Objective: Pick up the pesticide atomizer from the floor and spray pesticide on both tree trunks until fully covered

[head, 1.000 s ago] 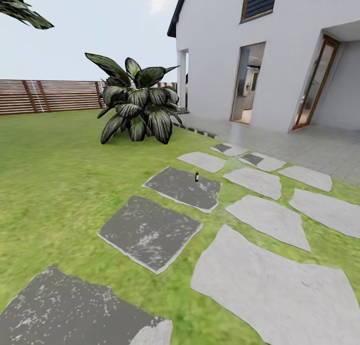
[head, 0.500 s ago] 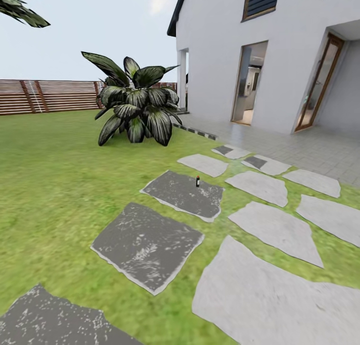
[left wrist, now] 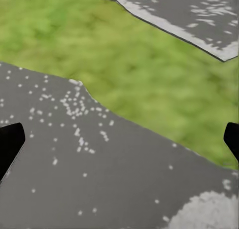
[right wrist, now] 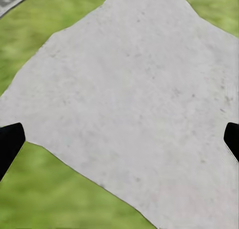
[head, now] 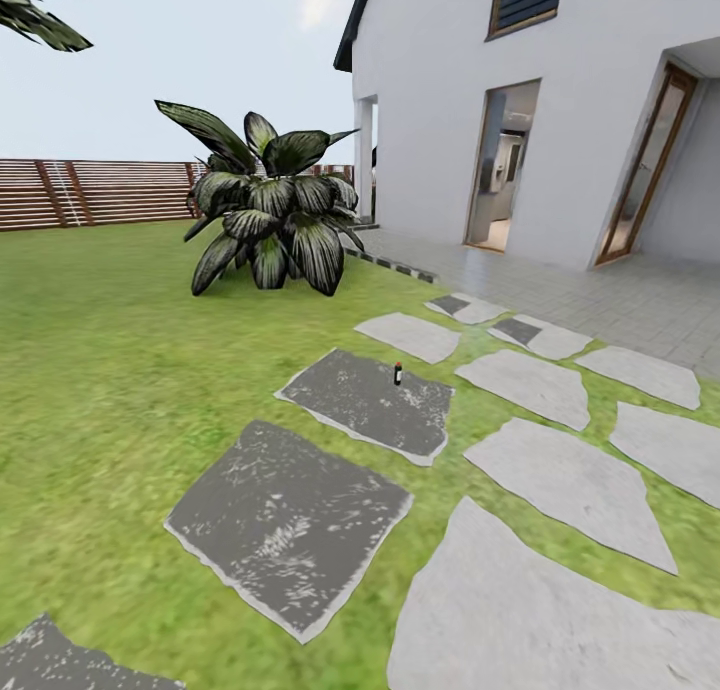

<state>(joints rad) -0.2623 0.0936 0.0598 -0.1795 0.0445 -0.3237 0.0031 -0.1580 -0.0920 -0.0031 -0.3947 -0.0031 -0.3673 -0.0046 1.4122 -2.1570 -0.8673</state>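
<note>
- Lawn (head: 110, 350) with stepping stones beside a white house (head: 520, 120); slat fence (head: 90, 192) behind a leafy bush (head: 265, 215).
- Pesticide atomizer (head: 397, 373): small, upright on a dark stone slab (head: 365, 400), well ahead.
- Left claw (left wrist: 119, 139): spread wide, nothing between its tips, dark slab and grass below.
- Right claw (right wrist: 119, 139): spread wide, holding nothing, over a pale slab (right wrist: 134, 104).

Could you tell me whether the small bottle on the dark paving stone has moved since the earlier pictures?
No. The bottle stands at the same spot near the dark stone's far edge; the whole view shifted, so the camera moved.
</note>
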